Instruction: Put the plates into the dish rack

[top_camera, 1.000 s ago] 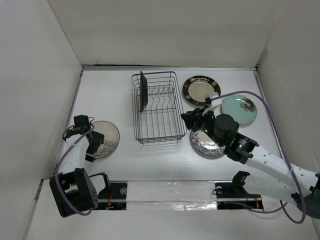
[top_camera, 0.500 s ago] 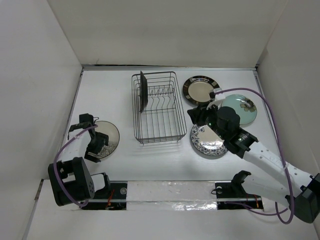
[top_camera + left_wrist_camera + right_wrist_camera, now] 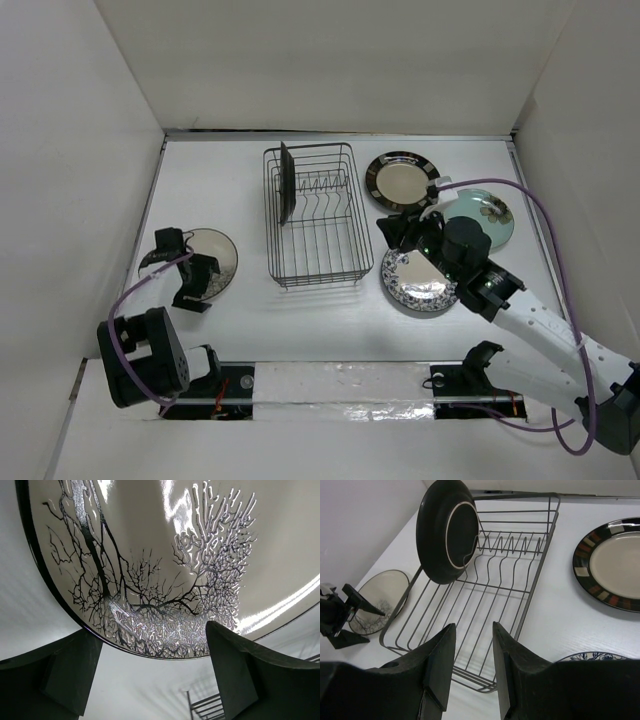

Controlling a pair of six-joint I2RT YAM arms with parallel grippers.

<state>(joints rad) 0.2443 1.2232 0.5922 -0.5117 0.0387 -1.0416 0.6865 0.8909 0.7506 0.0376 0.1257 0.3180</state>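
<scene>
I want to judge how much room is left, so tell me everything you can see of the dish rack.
The dish rack is a rectangular basket of thin dark wire with low sides and an open barred floor. A row of upright looped tines runs across its far half. It sits flat on the white table, its long side running away from the arms. One dark plate stands on edge at its far left. The other slots are empty, and no gripper touches it.
</scene>
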